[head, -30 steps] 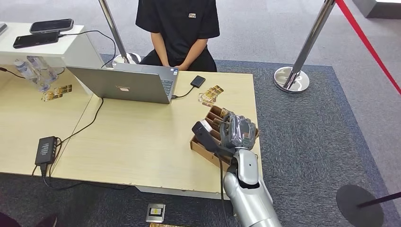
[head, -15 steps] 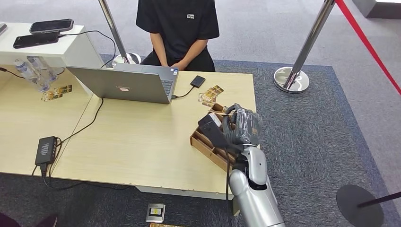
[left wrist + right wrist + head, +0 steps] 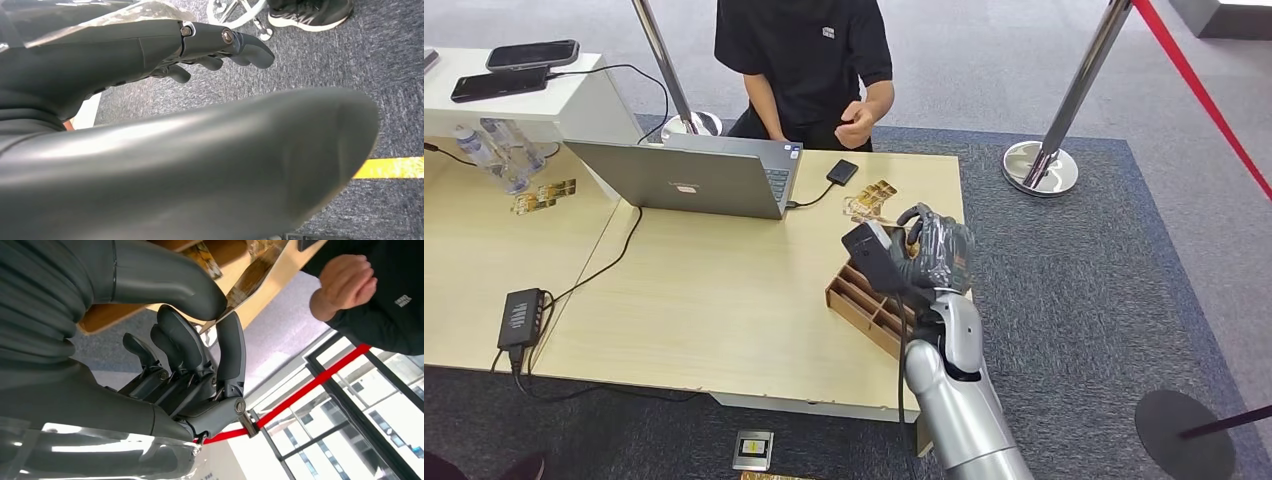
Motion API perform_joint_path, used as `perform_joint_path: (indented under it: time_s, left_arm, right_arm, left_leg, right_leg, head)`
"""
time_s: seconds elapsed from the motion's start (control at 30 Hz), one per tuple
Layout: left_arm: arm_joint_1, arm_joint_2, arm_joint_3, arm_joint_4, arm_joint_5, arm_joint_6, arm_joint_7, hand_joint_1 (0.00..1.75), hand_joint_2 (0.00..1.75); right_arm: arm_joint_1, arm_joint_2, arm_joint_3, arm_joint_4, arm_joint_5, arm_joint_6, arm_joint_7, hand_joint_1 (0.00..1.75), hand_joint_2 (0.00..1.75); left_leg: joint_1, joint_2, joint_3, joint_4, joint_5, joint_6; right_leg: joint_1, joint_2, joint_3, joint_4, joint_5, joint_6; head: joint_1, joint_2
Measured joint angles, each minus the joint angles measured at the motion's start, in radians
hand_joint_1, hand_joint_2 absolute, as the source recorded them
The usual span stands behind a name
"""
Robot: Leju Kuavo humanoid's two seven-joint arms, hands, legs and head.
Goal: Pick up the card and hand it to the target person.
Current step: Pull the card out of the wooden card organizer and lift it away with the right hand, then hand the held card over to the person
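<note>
Card pinched, lifted for handover.
Grey right hand (image 3: 932,255) grips thin gold-patterned card (image 3: 252,275) btwn thumb & fingers, above brown slotted wooden tray (image 3: 856,300); aimed at 12 o'clock twd black-shirted person's raised hand (image 3: 856,124), prob. ready to receive. Left hand (image 3: 150,50) hangs, fingers loosely apart, holding nothing.

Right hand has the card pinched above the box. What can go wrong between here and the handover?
1. The right hand pinches the card by one end only, between the thumb and the fingers. It may slip or twist during the reach.
2. The person's hand is raised but curled, not open. An early release would likely drop the card onto the table.
</note>
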Motion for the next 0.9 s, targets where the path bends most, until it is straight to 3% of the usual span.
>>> perform_joint_path:
  time_s: [0.43,0.73,0.9]
  left_arm:
    - [-0.001,0.000,0.014,0.000,0.011,0.016,0.013,0.00,0.00]
    - [-0.001,0.000,0.025,0.000,0.018,0.019,0.017,0.00,0.00]
    - [-0.001,0.000,0.031,0.000,0.018,0.019,0.018,0.00,0.00]
  right_arm:
    - [-0.173,0.039,0.012,0.205,-0.018,-0.062,0.038,1.52,1.75]
    - [-0.216,0.045,0.062,0.274,-0.046,-0.093,0.057,1.40,1.75]
    - [-0.228,0.045,0.086,0.297,-0.042,-0.101,0.074,0.81,1.75]
  left_leg:
    - [0.000,0.000,0.000,0.000,0.000,0.000]
    - [0.000,0.000,0.000,0.000,0.000,0.000]
    - [0.000,0.000,0.000,0.000,0.000,0.000]
  right_leg:
    - [0.000,0.000,0.000,0.000,0.000,0.000]
    - [0.000,0.000,0.000,0.000,0.000,0.000]
    - [0.000,0.000,0.000,0.000,0.000,0.000]
  head:
    - [0.000,0.000]
    - [0.000,0.000]
    - [0.000,0.000]
